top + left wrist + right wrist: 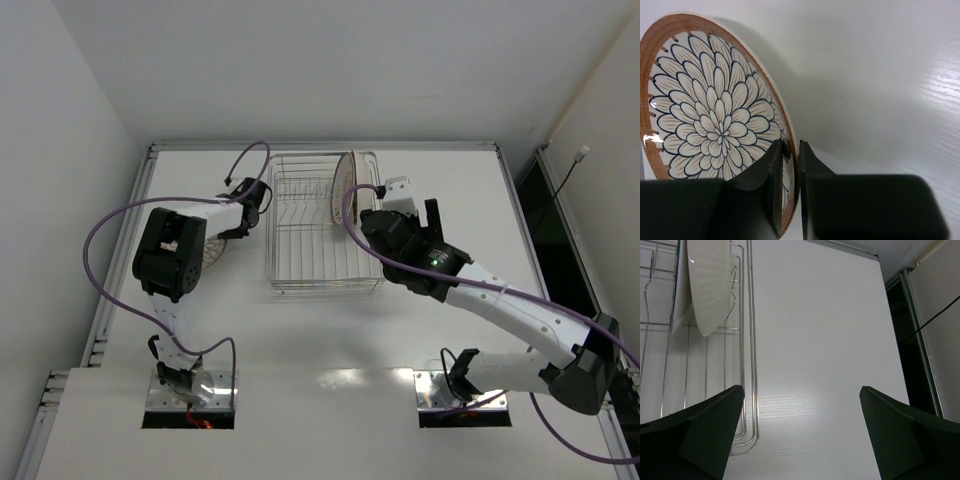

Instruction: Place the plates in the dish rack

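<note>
My left gripper (790, 150) is shut on the rim of a small plate (715, 110) with an orange-brown edge and a petal pattern. The plate lies flat on the white table. In the top view it (216, 252) shows left of the dish rack (322, 225), partly under my left gripper (236, 224). A plate (343, 185) stands upright in the rack's far right corner. In the right wrist view two white undersides (710, 285) stand close together behind the rack's wire (747, 340). My right gripper (802, 387) is open and empty, right of the rack (415, 198).
The table's raised rim (320, 146) runs along the back and the left. A dark gap (895, 340) runs along the table's right edge. Purple cables (100, 235) loop beside both arms. The near rows of the rack hold nothing.
</note>
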`<state>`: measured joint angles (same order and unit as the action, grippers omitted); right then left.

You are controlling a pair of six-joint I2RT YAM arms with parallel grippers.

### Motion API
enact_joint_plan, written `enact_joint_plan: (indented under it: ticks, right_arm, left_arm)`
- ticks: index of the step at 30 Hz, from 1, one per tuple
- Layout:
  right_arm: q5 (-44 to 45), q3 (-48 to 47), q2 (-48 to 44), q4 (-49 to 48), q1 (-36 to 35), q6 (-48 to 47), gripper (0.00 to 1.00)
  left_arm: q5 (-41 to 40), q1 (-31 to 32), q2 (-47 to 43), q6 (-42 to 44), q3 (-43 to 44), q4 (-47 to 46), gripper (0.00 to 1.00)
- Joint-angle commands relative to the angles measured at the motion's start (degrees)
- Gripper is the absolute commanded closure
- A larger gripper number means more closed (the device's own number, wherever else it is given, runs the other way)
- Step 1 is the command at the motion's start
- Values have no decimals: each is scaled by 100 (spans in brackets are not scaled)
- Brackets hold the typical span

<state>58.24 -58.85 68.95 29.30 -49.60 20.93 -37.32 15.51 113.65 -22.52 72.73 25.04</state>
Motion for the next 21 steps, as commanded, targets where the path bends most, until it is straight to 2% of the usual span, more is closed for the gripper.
enact_joint_plan:
  ticks: [1,4,8,18,21]
  right_arm:
    - [30,-21,-154,-56,-23,140,0]
    - [30,-21,-154,-56,-23,140,0]
    - [30,-91,-93,-3,-23,140,0]
    - [30,-153,-145,164,-23,201,0]
    - [30,-153,-145,217,-23,201,0]
  left_arm:
    - [894,-74,185,-534,-259,28,100]
    - [893,-74,-104,-587,-321,-43,100]
    - [1296,-21,-552,-709,-269,-43,100]
    - [1377,461,-1283,-841,926,704,100]
    - [1438,462,-1581,-789,927,757,100]
